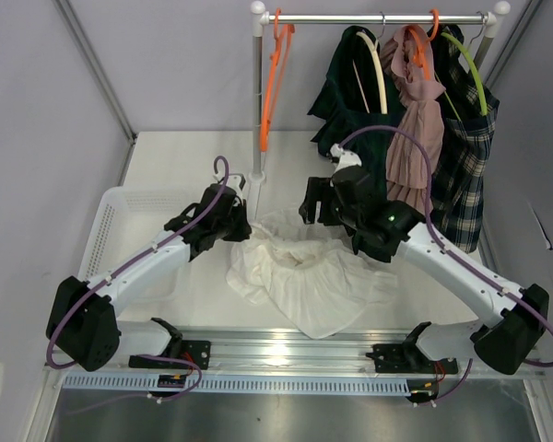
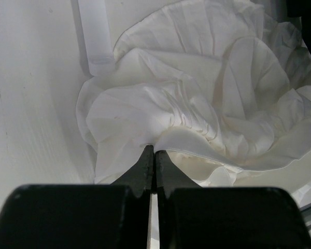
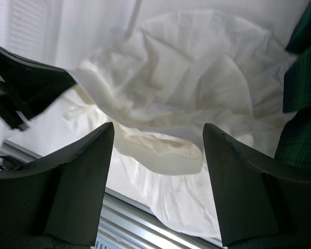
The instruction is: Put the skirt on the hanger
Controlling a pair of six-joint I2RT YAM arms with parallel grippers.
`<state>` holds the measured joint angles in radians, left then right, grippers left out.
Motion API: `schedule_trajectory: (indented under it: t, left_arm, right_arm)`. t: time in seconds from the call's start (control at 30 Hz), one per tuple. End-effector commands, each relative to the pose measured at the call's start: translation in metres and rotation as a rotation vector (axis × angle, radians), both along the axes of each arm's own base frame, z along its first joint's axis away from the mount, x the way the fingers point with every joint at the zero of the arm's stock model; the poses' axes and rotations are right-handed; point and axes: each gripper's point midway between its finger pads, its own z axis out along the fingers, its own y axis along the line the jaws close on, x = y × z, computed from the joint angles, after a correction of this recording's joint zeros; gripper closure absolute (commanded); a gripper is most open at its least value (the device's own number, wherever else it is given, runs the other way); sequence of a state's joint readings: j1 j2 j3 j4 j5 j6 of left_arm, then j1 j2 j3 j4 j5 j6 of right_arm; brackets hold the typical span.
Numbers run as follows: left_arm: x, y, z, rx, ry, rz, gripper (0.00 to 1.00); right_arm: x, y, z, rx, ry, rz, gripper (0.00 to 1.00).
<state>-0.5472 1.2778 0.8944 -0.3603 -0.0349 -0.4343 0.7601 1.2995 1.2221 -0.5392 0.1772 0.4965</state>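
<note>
1. The skirt (image 1: 304, 276) lay crumpled on the tabletop (image 1: 180, 152), between the two arms and just in front of the post (image 1: 257, 101).
2. The left pincer (image 2: 154, 151) was together, and its tips looked clamped on a folded edge at the heap's left side.
3. The right pincer (image 3: 158, 132) stood apart and held nothing. It hovered over the heap's far right part, with a loop of cloth edge lying under the gap.
4. What mattered for the next move was that the cloth lay directly below the right pincer, across the heap from the left one's hold. That arm seemed well placed for a second hold.
5. The heap ran roughly from far left to near right. Which edge was the waistband could not be told for certain.
6. The empty orange hanger (image 1: 273, 83) hung on the rail (image 1: 378, 17), above and behind the left pincer and well apart from the skirt. The left arm was the nearer to it.
</note>
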Motion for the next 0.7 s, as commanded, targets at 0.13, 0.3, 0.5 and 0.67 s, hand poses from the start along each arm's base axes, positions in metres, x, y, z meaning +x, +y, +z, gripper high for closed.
schedule_trajectory:
  t: [0.13,0.3,0.5,0.67]
  left_arm:
    - [0.009,-0.007,0.02,-0.037,-0.059,-0.028,0.96]
    - [0.007,-0.006,0.017,-0.031,-0.055,-0.031,0.96]
    - [0.003,-0.009,0.015,-0.041,-0.044,-0.057,0.96]
    - [0.001,-0.009,0.007,-0.037,-0.031,-0.064,0.96]
  right_arm:
    - [0.041,0.021,0.159,0.171,-0.387,0.001,0.21]
    - [0.069,0.031,0.241,0.238,-0.563,-0.018,0.16]
    - [0.119,0.055,0.261,0.231,-0.628,-0.048,0.12]
    - [0.146,0.079,0.257,0.246,-0.649,-0.046,0.07]
